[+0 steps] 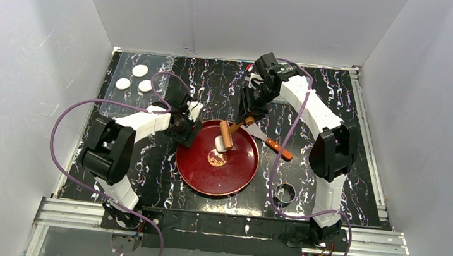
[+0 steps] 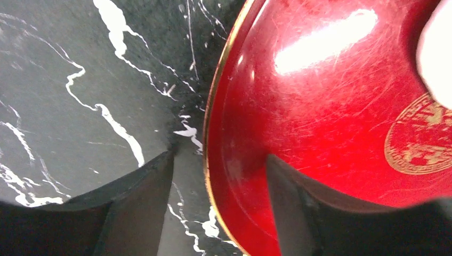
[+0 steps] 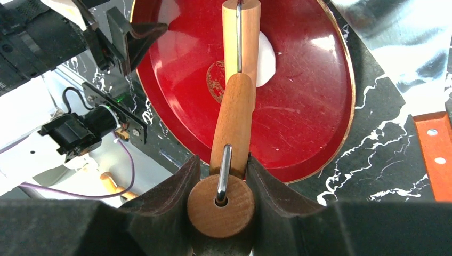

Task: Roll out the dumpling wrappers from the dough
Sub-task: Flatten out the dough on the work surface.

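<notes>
The dough (image 1: 217,143) is a small white lump on the red plate (image 1: 231,176). A wooden roller (image 1: 225,134) rests across the dough, and its handle runs back to my right gripper (image 1: 248,120). In the right wrist view that gripper (image 3: 223,160) is shut on the roller handle (image 3: 234,117), and the dough (image 3: 265,56) shows beside the barrel. My left gripper (image 1: 188,129) is at the plate's left rim. Its jaws (image 2: 218,173) stand open astride the rim (image 2: 210,133), touching nothing. Three round dumpling wrappers (image 1: 140,70) lie at the back left.
The wrappers lie on a clear sheet (image 1: 119,101). A knife with an orange handle (image 1: 277,148) lies just right of the plate, and a metal ring cutter (image 1: 284,192) sits near the right arm's base. White walls enclose the black marbled table (image 1: 335,101).
</notes>
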`<state>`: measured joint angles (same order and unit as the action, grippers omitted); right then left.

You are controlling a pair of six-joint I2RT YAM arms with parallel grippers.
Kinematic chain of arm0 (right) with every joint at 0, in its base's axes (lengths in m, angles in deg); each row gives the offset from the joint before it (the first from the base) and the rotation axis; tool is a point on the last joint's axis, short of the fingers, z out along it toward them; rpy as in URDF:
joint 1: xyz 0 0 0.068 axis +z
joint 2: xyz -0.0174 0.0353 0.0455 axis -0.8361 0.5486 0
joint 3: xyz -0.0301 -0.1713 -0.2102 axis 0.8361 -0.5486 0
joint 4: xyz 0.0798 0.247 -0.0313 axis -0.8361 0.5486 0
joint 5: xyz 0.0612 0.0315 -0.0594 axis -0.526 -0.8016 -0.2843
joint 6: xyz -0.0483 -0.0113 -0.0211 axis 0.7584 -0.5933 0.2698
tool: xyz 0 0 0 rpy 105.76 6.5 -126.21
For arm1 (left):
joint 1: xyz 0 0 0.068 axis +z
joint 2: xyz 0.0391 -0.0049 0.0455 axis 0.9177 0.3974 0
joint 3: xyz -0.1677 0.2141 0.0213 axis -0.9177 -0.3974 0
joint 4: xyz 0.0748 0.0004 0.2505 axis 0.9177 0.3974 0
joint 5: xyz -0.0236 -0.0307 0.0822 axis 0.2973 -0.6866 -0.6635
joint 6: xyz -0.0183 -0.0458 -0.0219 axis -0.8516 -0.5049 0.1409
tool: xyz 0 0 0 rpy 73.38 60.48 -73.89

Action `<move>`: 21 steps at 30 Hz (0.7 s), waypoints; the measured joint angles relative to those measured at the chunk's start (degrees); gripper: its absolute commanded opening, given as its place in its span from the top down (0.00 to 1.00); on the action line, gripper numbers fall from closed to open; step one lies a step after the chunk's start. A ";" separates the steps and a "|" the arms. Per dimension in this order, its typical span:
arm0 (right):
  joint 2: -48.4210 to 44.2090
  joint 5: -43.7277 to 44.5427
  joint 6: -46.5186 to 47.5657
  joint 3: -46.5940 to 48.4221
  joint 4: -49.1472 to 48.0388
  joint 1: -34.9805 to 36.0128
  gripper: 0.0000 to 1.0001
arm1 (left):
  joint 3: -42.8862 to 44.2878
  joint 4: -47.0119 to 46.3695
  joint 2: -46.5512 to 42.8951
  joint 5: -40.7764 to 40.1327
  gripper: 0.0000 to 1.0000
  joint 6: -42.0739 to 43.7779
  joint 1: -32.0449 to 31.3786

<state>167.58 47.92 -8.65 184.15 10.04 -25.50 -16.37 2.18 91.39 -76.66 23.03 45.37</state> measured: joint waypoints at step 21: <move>-0.11 4.79 -2.14 0.74 0.17 2.71 0.99 | -7.54 -31.41 -17.09 32.00 0.18 16.28 -4.09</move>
<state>167.48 52.71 -10.79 184.89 10.21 -22.79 -23.91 -29.23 74.29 -44.66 39.31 41.29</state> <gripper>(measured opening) 0.414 0.894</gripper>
